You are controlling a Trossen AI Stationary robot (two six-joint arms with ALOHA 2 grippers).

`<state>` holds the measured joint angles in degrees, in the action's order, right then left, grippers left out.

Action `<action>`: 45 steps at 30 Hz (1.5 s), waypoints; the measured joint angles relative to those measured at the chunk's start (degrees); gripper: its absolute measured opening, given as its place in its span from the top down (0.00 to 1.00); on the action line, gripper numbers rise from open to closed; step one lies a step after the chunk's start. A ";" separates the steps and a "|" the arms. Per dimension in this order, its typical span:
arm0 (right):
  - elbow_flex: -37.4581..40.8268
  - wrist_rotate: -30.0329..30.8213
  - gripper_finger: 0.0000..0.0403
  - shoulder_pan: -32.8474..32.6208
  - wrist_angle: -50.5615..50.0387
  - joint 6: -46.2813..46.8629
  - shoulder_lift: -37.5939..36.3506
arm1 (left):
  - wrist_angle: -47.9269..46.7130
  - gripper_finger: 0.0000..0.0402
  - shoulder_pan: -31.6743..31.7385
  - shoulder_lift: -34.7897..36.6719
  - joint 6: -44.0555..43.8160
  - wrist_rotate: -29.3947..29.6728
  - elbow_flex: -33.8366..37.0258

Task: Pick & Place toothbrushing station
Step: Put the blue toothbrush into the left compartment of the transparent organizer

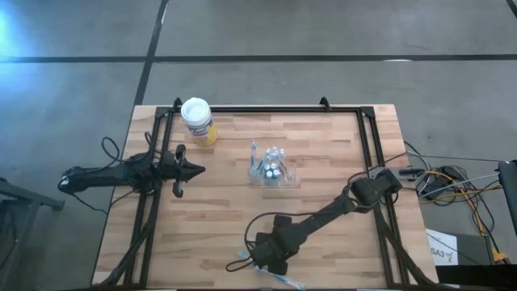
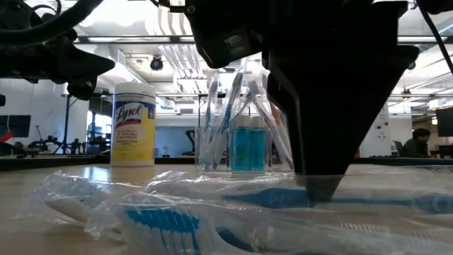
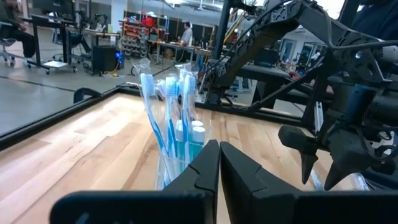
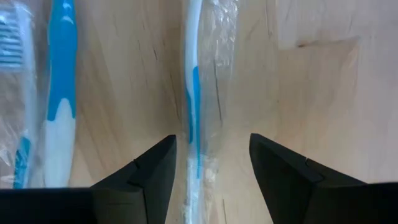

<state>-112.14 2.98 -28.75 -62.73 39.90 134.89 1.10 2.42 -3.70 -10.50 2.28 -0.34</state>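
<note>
Right wrist view shows my right hand (image 4: 211,174) spread apart, straddling one wrapped toothbrush (image 4: 198,93) that lies flat on the surface (image 4: 311,93), with a second toothbrush (image 4: 61,93) lying beside it, outside the fingers. In the high view this hand (image 1: 262,260) is down at about six o'clock on the surface, near its front edge, where the loose brushes lie.

What could go wrong, as I judge it: the crinkly wrapper is slippery and the brush is thin and flat against the wood, so closing may pinch only plastic, or push the brush sideways. The neighbouring wrapper could also catch on a finger.

At the middle of the surface stands a clear holder (image 1: 271,171); in the left wrist view it carries several blue-and-white brushes (image 3: 163,106) standing upright and white-capped tubes (image 3: 196,129) of blue liquid. A yellow canister (image 1: 199,123) stands at about eleven o'clock from it, well apart.

My left hand (image 1: 192,170) waits at nine o'clock, fingers together, holding nothing.
</note>
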 joint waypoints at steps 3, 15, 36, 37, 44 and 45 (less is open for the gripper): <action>1.61 -0.02 0.53 0.00 1.96 -0.02 -0.17 | 0.00 0.96 0.00 -0.07 -0.07 -0.08 0.00; 5.22 -0.39 0.87 0.48 3.95 -4.31 -1.16 | -0.07 0.96 0.02 -0.19 0.05 -0.15 0.00; 8.40 19.98 0.95 -5.23 7.06 -17.22 -21.23 | 0.20 0.96 0.00 -0.25 -0.66 -0.02 0.00; 10.13 19.96 0.95 -5.47 8.91 -18.68 -23.32 | 0.22 0.95 0.01 -0.27 -0.66 -0.06 0.00; 31.15 20.20 0.96 -5.75 33.20 -25.86 -43.51 | 0.26 0.96 0.01 -0.35 -0.64 0.07 0.00; 35.13 20.20 0.96 -5.68 37.70 -26.43 -46.30 | 0.26 0.96 0.00 -0.37 -0.64 0.07 0.00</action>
<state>-77.01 23.18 -34.43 -25.04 13.47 88.59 1.37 2.42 -4.07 -11.14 2.35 -0.34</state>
